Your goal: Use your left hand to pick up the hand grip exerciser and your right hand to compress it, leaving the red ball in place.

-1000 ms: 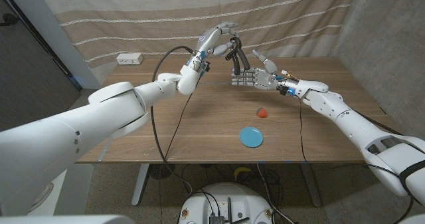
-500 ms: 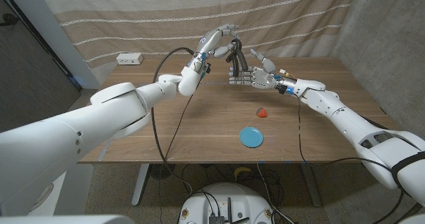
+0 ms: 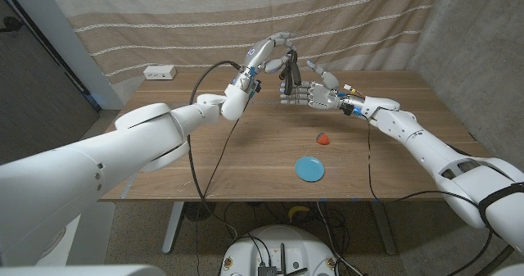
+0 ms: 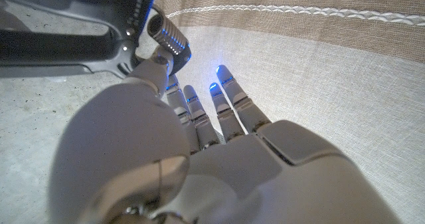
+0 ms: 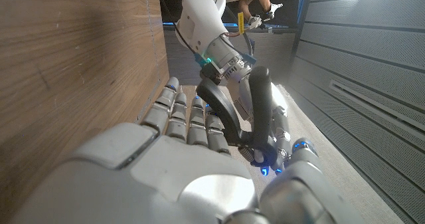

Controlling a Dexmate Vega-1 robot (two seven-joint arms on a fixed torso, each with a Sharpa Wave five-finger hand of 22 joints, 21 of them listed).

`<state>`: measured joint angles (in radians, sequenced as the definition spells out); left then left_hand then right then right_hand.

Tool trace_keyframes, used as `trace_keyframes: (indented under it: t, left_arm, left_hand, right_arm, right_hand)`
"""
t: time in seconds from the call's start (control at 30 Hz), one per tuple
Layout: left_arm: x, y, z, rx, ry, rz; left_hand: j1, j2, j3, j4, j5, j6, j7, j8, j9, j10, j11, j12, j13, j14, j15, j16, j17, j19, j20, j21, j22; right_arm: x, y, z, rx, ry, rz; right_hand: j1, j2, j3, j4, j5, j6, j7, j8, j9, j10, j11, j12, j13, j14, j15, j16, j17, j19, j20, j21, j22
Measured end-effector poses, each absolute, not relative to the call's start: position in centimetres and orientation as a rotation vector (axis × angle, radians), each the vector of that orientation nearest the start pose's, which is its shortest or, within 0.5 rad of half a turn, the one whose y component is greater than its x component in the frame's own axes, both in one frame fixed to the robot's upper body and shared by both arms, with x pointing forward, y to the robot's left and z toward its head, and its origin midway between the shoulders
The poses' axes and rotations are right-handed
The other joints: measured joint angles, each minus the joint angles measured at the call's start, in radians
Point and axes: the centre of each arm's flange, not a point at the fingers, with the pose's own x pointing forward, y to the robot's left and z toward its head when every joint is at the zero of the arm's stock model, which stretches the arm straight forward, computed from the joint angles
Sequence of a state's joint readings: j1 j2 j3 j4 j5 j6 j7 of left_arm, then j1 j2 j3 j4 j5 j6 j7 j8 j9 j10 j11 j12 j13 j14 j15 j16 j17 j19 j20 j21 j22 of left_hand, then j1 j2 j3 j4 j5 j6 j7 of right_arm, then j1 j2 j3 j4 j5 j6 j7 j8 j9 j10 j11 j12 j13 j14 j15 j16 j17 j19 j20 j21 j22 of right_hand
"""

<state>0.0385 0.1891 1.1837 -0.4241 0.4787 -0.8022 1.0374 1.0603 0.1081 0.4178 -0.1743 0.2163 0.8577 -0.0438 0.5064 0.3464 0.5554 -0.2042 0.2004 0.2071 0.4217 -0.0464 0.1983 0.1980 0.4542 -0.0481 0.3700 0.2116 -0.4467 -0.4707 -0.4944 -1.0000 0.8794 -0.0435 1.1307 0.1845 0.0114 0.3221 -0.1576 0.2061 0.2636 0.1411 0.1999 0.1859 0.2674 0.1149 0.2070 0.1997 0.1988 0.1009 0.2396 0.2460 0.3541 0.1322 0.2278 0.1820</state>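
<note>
My left hand (image 3: pixel 272 50) is raised over the far middle of the table and holds the black hand grip exerciser (image 3: pixel 290 68) by its spring end, handles hanging down. In the left wrist view the steel coil and a black handle (image 4: pixel 66 48) show past my left hand (image 4: pixel 199 157). My right hand (image 3: pixel 308 92) is open just right of it, thumb up and fingers stretched along the handles. In the right wrist view the two handles (image 5: pixel 260 111) stand apart between my right hand's (image 5: pixel 179 164) fingers and thumb. The red ball (image 3: pixel 322 138) lies on the table, nearer than both hands.
A blue round plate (image 3: pixel 309 169) lies near the table's front edge, below the ball. A white box (image 3: pixel 160 73) sits at the far left corner. A striped curtain hangs behind the table. A person (image 5: pixel 262 1) shows in the right wrist view, beyond the table.
My right hand has slid left and a little up, bringing its fingers along the exerciser's handles. My left hand has shifted slightly right with the exerciser. The ball and plate have not moved.
</note>
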Motion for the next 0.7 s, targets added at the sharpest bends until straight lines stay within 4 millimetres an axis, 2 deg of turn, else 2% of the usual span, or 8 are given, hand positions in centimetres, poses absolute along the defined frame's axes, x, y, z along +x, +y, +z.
trace_keyframes:
  t: [0.07,0.13,0.2,0.27,0.33,0.43,0.6,0.7]
  left_arm:
    - [64.82,9.53,12.79,0.906,-1.481,0.028]
    - [64.76,9.53,12.72,0.902,-1.485,0.031]
    - [64.7,9.51,12.63,0.901,-1.49,0.031]
    - [64.67,9.52,12.55,0.902,-1.494,0.031]
    - [64.61,9.56,12.45,0.902,-1.5,0.031]
    - [64.53,9.62,12.41,0.901,-1.508,0.032]
    - [64.36,9.66,12.26,0.9,-1.52,0.025]
    - [64.27,9.69,12.14,0.896,-1.525,0.022]
  left_hand:
    - [0.0,0.0,0.0,0.0,0.0,0.003,-0.003,0.0,0.0,0.0,0.0,0.0,0.0,0.0,0.0,0.0,0.0,0.0,0.0,0.0,0.0]
    - [-0.001,0.001,0.0,0.0,0.0,0.003,-0.003,0.0,0.0,0.004,-0.003,0.0,0.0,0.0,0.0,0.0,0.0,0.0,0.0,0.0,-0.001]
    - [-0.001,0.001,0.0,0.0,0.0,0.002,-0.005,0.0,0.0,0.004,-0.004,0.0,0.0,0.0,0.0,0.0,0.0,0.0,0.0,0.003,-0.002]
    - [-0.001,0.001,0.0,0.0,0.0,0.002,-0.005,0.0,0.0,0.004,-0.004,0.0,0.0,0.0,0.0,0.0,0.0,0.0,0.0,0.004,-0.003]
    - [-0.001,0.002,-0.002,-0.001,0.0,0.003,-0.007,0.0,0.0,0.007,-0.007,0.0,0.0,0.0,0.0,0.0,0.0,0.0,0.0,0.004,-0.003]
    - [-0.001,0.002,-0.002,-0.001,0.0,0.004,-0.007,0.0,0.0,0.007,-0.007,0.0,0.0,0.0,0.0,0.0,0.0,0.0,0.0,0.004,-0.003]
    - [-0.001,0.002,-0.002,-0.001,0.0,0.004,-0.007,0.0,0.0,0.007,-0.007,0.0,0.0,0.004,0.004,0.0,0.0,0.0,0.0,0.007,-0.002]
    - [-0.001,0.002,-0.001,-0.001,0.0,0.005,-0.009,0.0,0.0,0.007,-0.007,0.0,0.0,0.005,0.005,0.0,0.0,0.0,0.0,0.007,-0.002]
  right_arm:
    - [64.39,-20.73,5.07,-0.025,-0.406,1.276]
    - [64.29,-20.58,5.11,-0.034,-0.396,1.28]
    - [64.25,-20.48,5.13,-0.042,-0.383,1.278]
    - [64.26,-20.42,5.07,-0.049,-0.368,1.273]
    - [64.31,-20.39,5.0,-0.051,-0.359,1.269]
    - [64.19,-20.14,5.01,-0.07,-0.338,1.266]
    - [64.27,-19.92,5.01,-0.077,-0.312,1.248]
    - [64.31,-19.75,4.92,-0.074,-0.303,1.239]
  right_hand:
    - [0.013,0.012,0.003,-0.003,-0.005,-0.004,-0.004,-0.001,0.0,0.004,-0.014,0.0,0.0,0.011,-0.014,0.003,-0.002,0.018,-0.004,0.008,0.002]
    - [0.02,0.006,0.006,-0.006,-0.009,-0.007,-0.007,-0.001,0.0,0.006,-0.015,0.0,0.0,0.022,-0.012,0.008,-0.005,0.043,0.004,0.016,0.002]
    - [0.032,0.013,0.007,-0.006,-0.014,-0.011,-0.004,-0.001,0.0,0.02,0.009,0.0,-0.002,0.049,0.014,0.016,-0.004,0.069,0.03,0.024,0.002]
    - [0.032,0.013,0.009,-0.003,-0.018,-0.013,-0.002,-0.001,0.0,0.025,0.026,0.0,-0.005,0.057,0.037,0.019,-0.002,0.084,0.045,0.027,0.002]
    - [0.032,0.013,0.004,0.002,-0.018,-0.013,-0.002,-0.001,0.0,0.026,0.034,0.0,-0.005,0.063,0.043,0.02,-0.002,0.093,0.054,0.028,0.002]
    - [0.032,0.013,0.0,0.006,-0.018,-0.017,0.001,-0.005,0.0,0.032,0.048,0.0,-0.005,0.071,0.058,0.023,0.003,0.107,0.053,0.032,0.002]
    - [0.032,0.013,0.0,0.006,-0.018,-0.037,-0.001,-0.005,0.0,-0.007,0.02,-0.015,-0.004,0.034,0.03,0.011,0.003,0.104,0.051,0.025,0.002]
    - [0.032,0.013,0.0,0.006,-0.018,-0.052,-0.005,-0.012,0.0,-0.029,0.02,-0.019,-0.004,0.008,0.039,0.0,0.0,0.086,0.056,0.016,0.002]
